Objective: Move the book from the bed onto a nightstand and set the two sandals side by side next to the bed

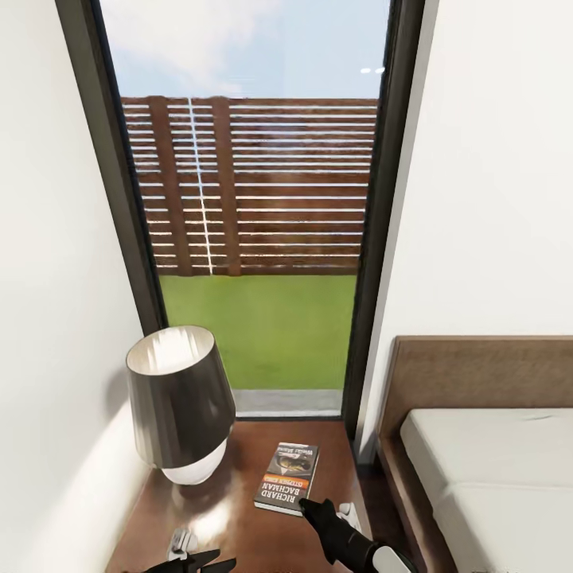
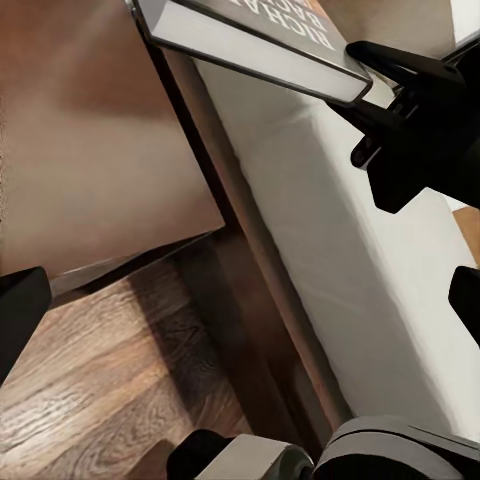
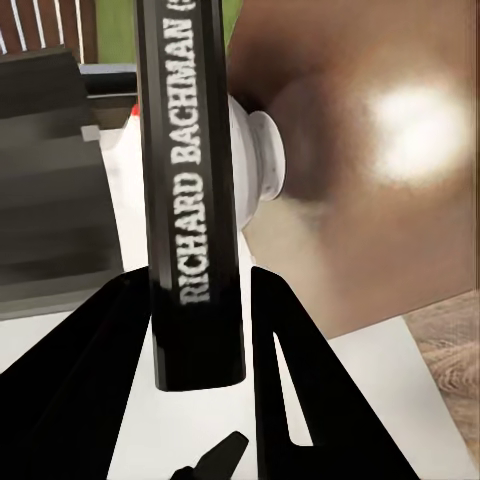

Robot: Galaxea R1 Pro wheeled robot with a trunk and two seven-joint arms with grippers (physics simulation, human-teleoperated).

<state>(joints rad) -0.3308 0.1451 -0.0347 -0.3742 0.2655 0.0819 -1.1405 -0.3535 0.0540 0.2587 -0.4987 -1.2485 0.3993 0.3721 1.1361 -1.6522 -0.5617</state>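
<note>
The book (image 1: 288, 476), dark with an orange band and white "Richard Bachman" lettering, is over the right part of the nightstand (image 1: 231, 513), beside the lamp. My right gripper (image 1: 306, 503) is shut on its near edge. In the right wrist view the book's spine (image 3: 190, 200) stands between the two black fingers (image 3: 270, 340). The left wrist view shows the book (image 2: 255, 45) from above, at the nightstand's (image 2: 90, 150) edge; I cannot tell if it rests on the top. My left gripper (image 1: 195, 563) is open and holds nothing. The bed (image 1: 493, 461) lies to the right. The sandals are out of view.
A dark-shaded lamp (image 1: 179, 398) with a white base (image 3: 255, 150) takes up the nightstand's left half. A tall window (image 1: 255, 239) is straight ahead, with white walls on both sides. A narrow strip of wooden floor (image 2: 110, 370) separates the nightstand and the bed frame.
</note>
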